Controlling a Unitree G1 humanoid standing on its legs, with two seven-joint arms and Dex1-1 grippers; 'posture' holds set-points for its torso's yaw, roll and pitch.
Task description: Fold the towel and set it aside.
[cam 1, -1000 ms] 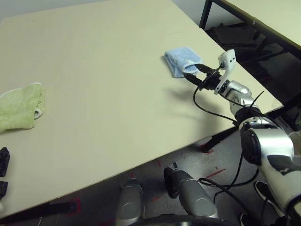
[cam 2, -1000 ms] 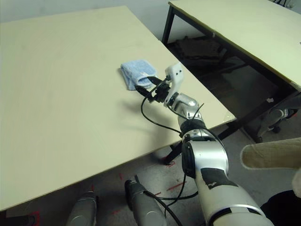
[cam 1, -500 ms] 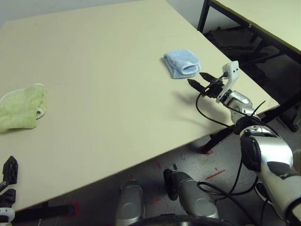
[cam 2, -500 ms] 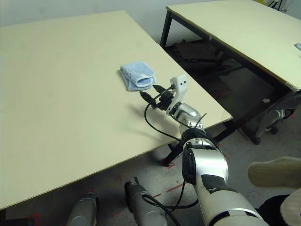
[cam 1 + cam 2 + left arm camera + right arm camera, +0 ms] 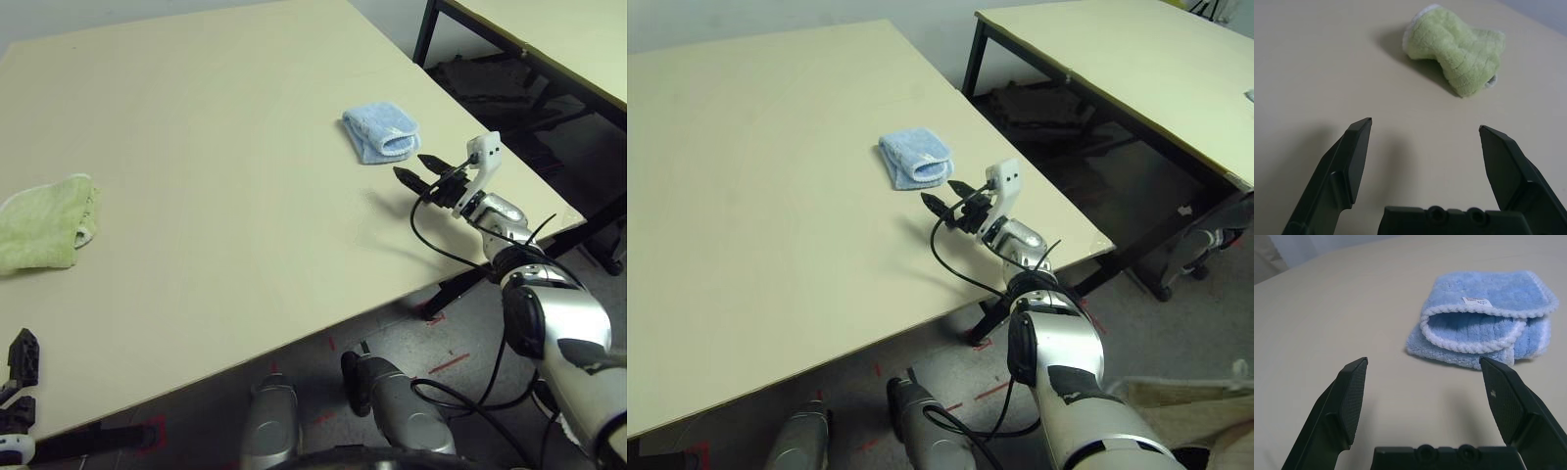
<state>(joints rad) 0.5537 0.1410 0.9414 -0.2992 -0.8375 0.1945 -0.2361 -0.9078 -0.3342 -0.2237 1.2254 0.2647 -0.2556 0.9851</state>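
Both grippers, left (image 5: 1425, 127) and right (image 5: 413, 168), are held wide open and empty; the blue cloth (image 5: 381, 130) could be grabbed instead of the green towel (image 5: 44, 221) at left.

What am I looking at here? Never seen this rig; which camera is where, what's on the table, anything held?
A humanoid robot stands at a table. Two pictures come from its head, looking down over its arms. The other two come from wrist cameras looking along each tool's two black fingers. The right tool is open and empty, just short of a folded light blue cloth. The left tool is also open and empty, facing the light green towel, which lies bunched near the table's left edge.
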